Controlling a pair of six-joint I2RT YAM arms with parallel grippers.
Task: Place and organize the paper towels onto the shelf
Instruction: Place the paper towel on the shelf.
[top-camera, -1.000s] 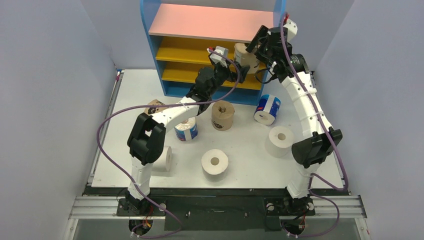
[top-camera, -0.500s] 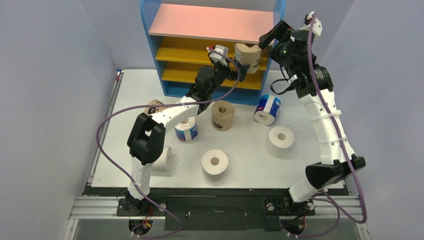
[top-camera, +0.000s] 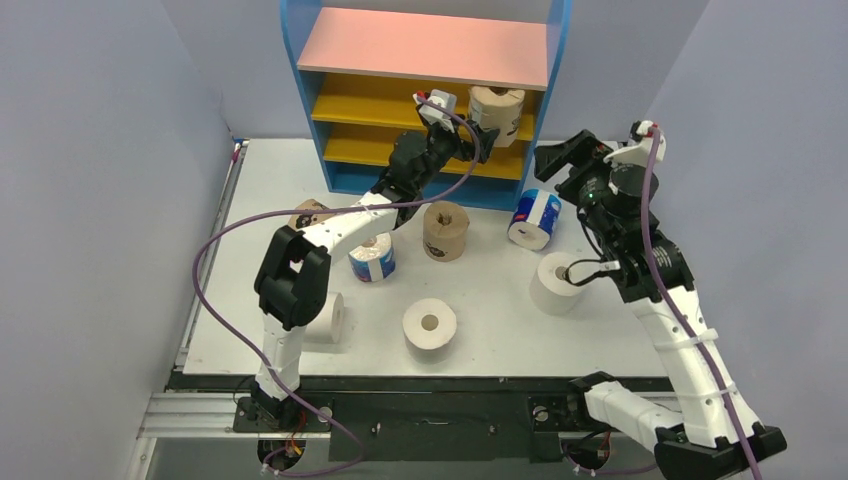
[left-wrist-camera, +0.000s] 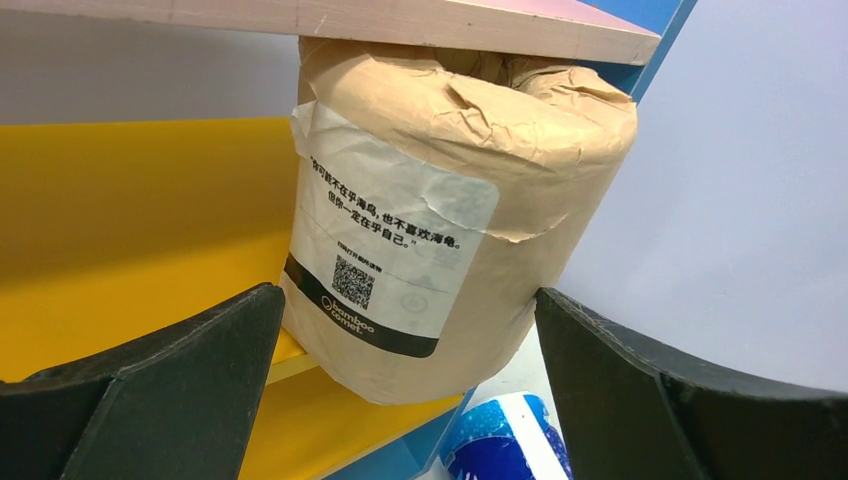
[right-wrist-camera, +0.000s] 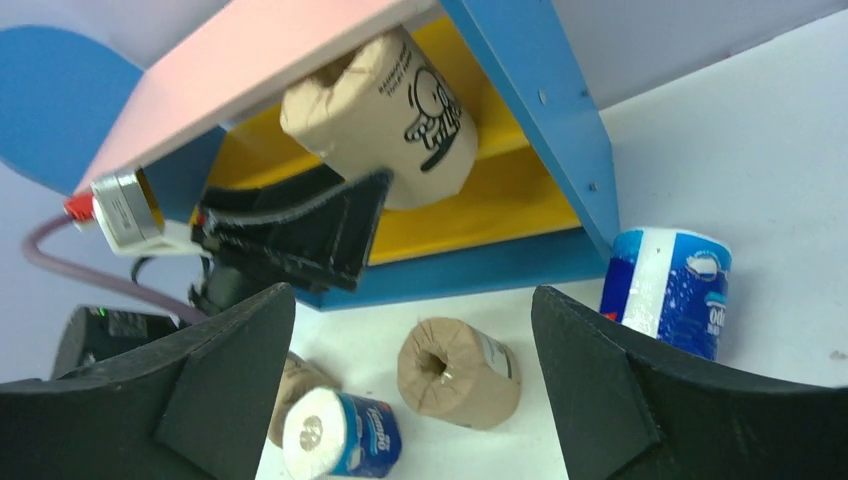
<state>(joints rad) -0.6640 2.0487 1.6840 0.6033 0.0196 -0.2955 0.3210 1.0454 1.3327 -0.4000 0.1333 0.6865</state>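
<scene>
At the table's (top-camera: 490, 275) far edge, one tan roll (top-camera: 497, 108) stands at the right end of the shelf's (top-camera: 425, 45) upper yellow board, between the left gripper's (top-camera: 480, 135) wide jaws. The right gripper (top-camera: 560, 158) hangs wide and empty near the right edge. Seven lie on the table: two tan-wrapped rolls (top-camera: 446, 230), two blue-printed rolls (top-camera: 535, 218) and three white rolls (top-camera: 430, 323), likely light and squashy, best pinched gently across the sides.

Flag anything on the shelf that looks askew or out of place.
The tan roll on the upper yellow board stands at the front right corner. Its base seems to overhang the edge, and its wrapper is crumpled on top. The left hand is open on either side of it.
</scene>
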